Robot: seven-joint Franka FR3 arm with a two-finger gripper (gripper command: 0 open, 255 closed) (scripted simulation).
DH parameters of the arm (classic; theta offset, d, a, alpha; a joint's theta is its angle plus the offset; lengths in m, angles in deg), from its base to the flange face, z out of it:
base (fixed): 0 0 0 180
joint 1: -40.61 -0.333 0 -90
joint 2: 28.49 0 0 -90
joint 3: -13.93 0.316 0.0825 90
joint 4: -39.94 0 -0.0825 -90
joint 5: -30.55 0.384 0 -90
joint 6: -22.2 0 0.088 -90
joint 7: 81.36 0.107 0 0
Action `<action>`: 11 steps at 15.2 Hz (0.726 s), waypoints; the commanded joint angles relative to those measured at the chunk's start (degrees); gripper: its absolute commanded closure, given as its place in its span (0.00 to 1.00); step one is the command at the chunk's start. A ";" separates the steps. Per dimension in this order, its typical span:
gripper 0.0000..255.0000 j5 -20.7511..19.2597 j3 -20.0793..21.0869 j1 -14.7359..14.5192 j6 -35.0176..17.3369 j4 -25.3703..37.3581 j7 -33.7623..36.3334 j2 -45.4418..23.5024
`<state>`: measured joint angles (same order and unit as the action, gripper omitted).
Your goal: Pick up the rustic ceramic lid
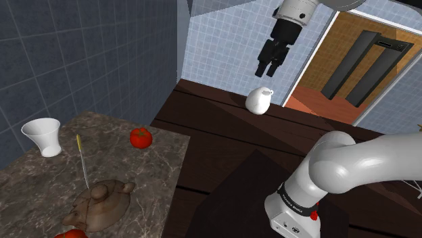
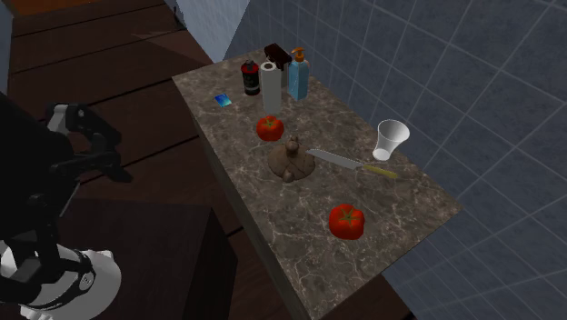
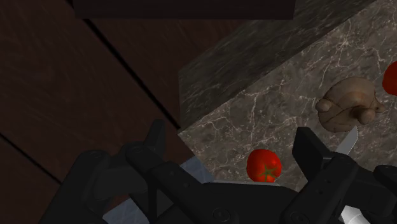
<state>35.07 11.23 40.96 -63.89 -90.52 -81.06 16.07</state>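
The lid is a brown, rough-looking dome with a knob, lying on the marble counter. The second exterior view has the lid near the counter's middle, between two tomatoes. My gripper hangs high over the dark wood floor, well off the counter and far from the lid. Its fingers stand apart with nothing between them, so it is open. In the wrist view the gripper looks down past the counter's corner, and the lid lies beyond the right finger.
A knife lies beside the lid, with a white cup past it. Two tomatoes flank the lid. Bottles and a paper roll stand at one end of the counter. A white jug sits on the floor.
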 commanded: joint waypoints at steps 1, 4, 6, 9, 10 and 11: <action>0.00 0.00 0.00 0.00 0.00 0.00 0.00 0.00; 0.00 1.78 2.93 -1.07 -3.65 -1.82 2.60 -2.31; 0.00 2.91 4.88 -1.79 -6.12 -2.71 4.28 -4.19; 0.00 4.45 7.78 -2.87 -9.87 -3.54 6.77 -7.53; 0.00 4.92 8.74 -3.21 -11.12 -3.68 7.58 -8.77; 0.00 5.35 9.69 -3.56 -12.36 -3.75 8.40 -10.08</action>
<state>39.91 19.96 37.79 -75.15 -93.86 -73.55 6.75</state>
